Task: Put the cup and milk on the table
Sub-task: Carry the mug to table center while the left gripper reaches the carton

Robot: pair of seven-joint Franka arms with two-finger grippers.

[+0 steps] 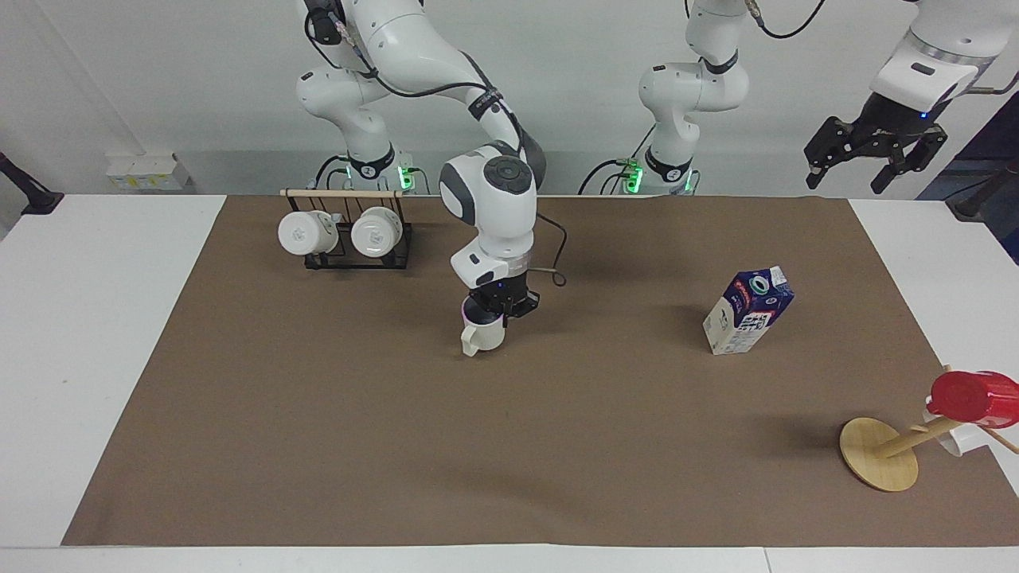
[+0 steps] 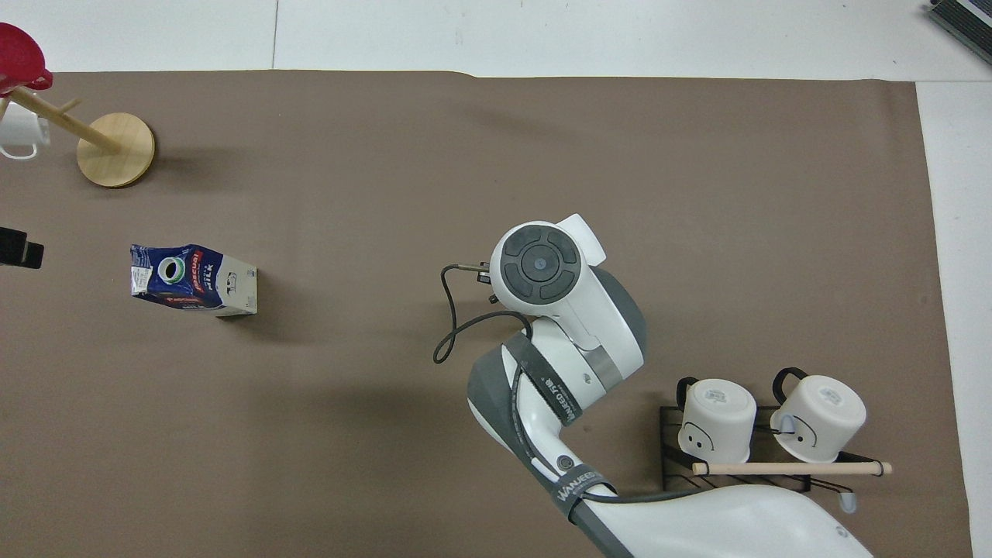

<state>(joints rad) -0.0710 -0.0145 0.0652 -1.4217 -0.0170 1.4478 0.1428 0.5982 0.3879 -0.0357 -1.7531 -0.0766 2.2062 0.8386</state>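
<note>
The cream cup (image 1: 482, 335) stands upright, handle toward the right arm's end, at the middle of the brown mat (image 1: 478, 446) on the white table (image 1: 80, 318). My right gripper (image 1: 495, 312) comes straight down and is shut on the cup's rim. Whether the cup's base touches the mat I cannot tell. In the overhead view the right arm's wrist hides the cup. The blue and white milk (image 1: 749, 312) (image 2: 194, 279) stands on the mat toward the left arm's end. My left gripper (image 1: 874, 155) (image 2: 15, 249) waits open, raised high over that end's edge.
A black wire rack (image 1: 344, 239) (image 2: 763, 434) with two white mugs sits near the right arm's base. A wooden mug tree (image 1: 879, 454) (image 2: 116, 138) carrying a red cup (image 1: 973, 398) stands at the left arm's end, farther from the robots than the milk.
</note>
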